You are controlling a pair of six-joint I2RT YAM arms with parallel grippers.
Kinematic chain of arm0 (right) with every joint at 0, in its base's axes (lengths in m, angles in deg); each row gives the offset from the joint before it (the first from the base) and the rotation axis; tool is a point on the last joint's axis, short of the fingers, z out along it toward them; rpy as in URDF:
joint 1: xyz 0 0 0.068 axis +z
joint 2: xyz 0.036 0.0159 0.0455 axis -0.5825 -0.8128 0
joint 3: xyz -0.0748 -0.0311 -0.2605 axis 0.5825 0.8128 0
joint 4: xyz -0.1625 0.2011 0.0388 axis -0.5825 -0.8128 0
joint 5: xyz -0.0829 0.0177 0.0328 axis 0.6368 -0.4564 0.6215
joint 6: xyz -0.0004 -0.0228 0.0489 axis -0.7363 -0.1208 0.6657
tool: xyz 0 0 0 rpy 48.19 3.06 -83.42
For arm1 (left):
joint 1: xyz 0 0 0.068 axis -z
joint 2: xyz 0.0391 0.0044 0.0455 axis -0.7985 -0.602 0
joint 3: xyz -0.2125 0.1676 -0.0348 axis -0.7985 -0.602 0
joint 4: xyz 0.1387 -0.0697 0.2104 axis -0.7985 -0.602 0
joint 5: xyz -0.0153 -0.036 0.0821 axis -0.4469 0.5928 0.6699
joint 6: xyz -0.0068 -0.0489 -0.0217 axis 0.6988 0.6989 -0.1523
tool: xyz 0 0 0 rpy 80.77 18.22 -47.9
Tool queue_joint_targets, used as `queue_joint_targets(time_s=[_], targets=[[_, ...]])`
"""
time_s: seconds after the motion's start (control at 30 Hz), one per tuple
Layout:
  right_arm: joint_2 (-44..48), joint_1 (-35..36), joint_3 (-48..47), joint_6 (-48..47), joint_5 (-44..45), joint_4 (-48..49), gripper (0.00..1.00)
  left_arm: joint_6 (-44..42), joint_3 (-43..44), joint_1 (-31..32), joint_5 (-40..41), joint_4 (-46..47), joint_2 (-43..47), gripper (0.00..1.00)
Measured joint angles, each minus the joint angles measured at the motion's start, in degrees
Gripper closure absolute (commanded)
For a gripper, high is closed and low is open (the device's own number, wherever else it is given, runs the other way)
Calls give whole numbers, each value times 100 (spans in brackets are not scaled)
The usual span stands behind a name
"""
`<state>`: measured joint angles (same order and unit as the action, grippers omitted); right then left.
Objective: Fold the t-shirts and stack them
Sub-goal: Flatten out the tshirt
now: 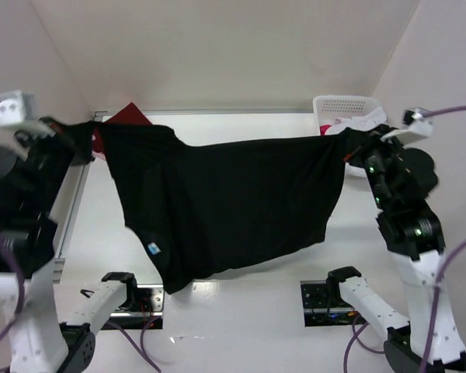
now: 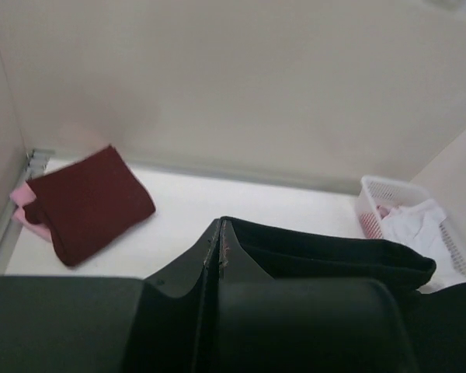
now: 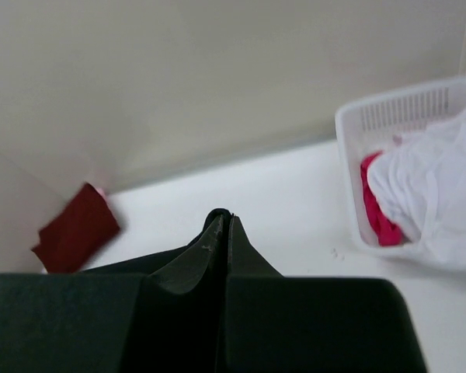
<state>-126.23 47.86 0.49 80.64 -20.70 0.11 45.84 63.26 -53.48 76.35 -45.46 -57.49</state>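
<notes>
2 arms hold the black t-shirt (image 1: 233,202) spread wide in the air above the table (image 1: 241,128), across the middle of the top view. The left gripper (image 1: 81,141) is clamped on 1 end of the cloth at the left of the frame. The right gripper (image 1: 348,146) is clamped on the other end at the right. The top edge of the shirt runs nearly taut between them, and the rest hangs down towards the lower left. A small blue label (image 1: 154,248) shows near the shirt's lower left edge.

In each wrist view the jaws are pressed together on the dark cloth.

In the upper left corner of the table lies a folded dark red t-shirt (image 2: 89,202). It rests on a pink t-shirt (image 2: 22,203), of which only an edge shows.

At the upper right stands a white basket (image 3: 404,109). A white t-shirt (image 3: 427,186) spills over its rim, and a red t-shirt (image 3: 377,203) sits inside, beside the white one.
</notes>
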Motion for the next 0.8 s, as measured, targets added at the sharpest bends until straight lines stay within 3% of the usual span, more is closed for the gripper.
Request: queue_joint_targets(time_s=[0.27,0.4,0.6,0.8], targets=[[-1370,0,883,154,21,540,100,4,-1138,37,51,1085,-1517,100],[-1822,0,891,117,10,650,100,6,-1184,40,51,1352,-2112,100],[-2698,0,-70,-104,33,948,100,-30,-48,44,42,1636,-3030,100],[-2786,0,-957,-258,19,1311,100,-55,706,44,-90,1908,-2912,100]])
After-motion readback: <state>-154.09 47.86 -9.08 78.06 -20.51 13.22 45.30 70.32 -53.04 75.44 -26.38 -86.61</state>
